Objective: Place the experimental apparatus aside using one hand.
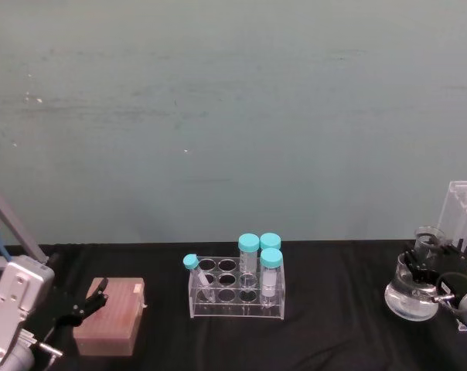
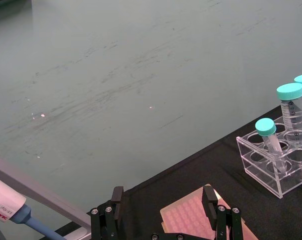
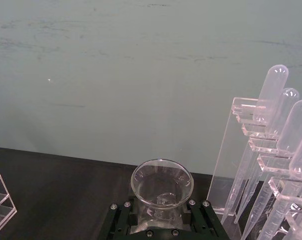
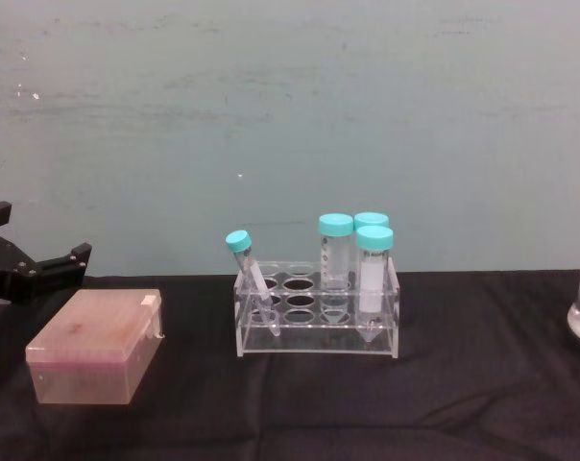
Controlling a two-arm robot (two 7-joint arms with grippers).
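right pincer (image 1: 425, 272) was pinching the conical flask (image 1: 410, 297) neck at the bench's far right, beside the tall tube rack (image 3: 261, 165) (left pincer (image 2: 163, 207) spread, idle). flask prob nearly placed; release left.

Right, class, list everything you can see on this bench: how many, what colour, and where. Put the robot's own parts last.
Tube rack: one, clear, table centre.
Capped tubes: four, teal caps; three upright at the rack's right, one small tube tilted at its left.
Tip box: one, pinkish, table left.
Conical flask: one, clear, table right.
Tall rack: one, clear, far right, holding long clear tubes.
Tablecloth: one, black.
Left gripper: black, jaws open over the tip box.
Right gripper: black, jaws around the flask neck.
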